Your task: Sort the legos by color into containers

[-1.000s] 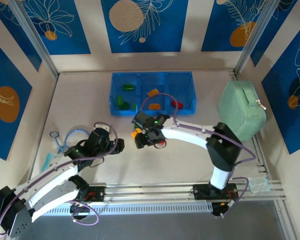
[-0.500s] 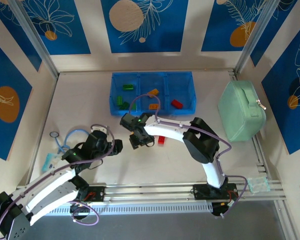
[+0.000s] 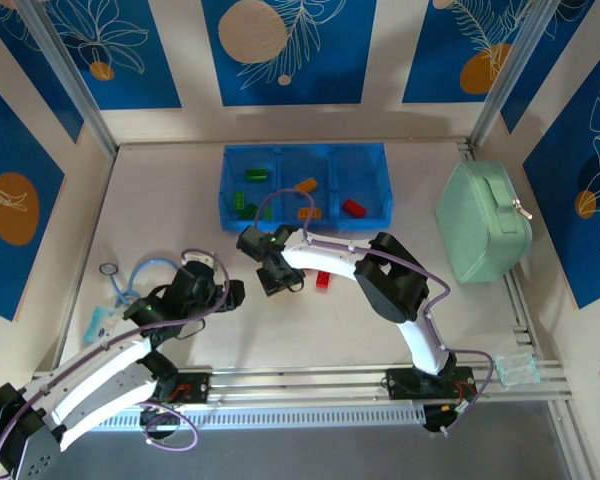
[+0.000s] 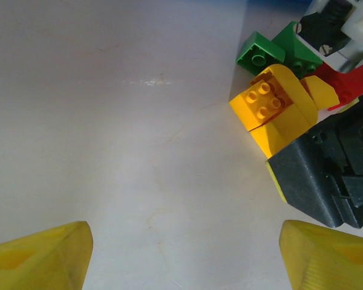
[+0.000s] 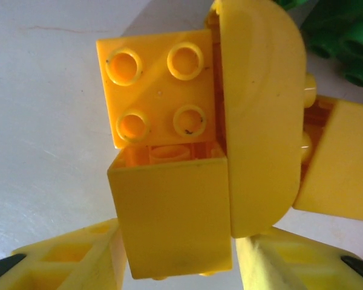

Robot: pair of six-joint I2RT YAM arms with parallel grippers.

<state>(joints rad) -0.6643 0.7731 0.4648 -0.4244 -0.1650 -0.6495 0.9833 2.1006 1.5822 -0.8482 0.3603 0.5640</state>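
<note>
The right pincer [image 3: 272,275] has slid left along the near side of the tray [image 3: 223,195] and its jaws have narrowed around a yellow brick [image 5: 160,90], so a pick is underway. The brick sits on the tabletop [image 4: 109,121] just in front of the tray, toward its left end, between the fingertips. Can't tell if it's clamped yet. The left pincer [image 4: 181,260] is wide open and empty, farther from the tray.

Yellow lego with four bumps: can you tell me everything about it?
The yellow lego is a shiny plastic block with four round studs in a square on top. It sits studs up on the pale table, with a rounded yellow piece pressed against one side and green bricks just beyond. The right gripper hovers over it, yellow fingers close by.
</note>
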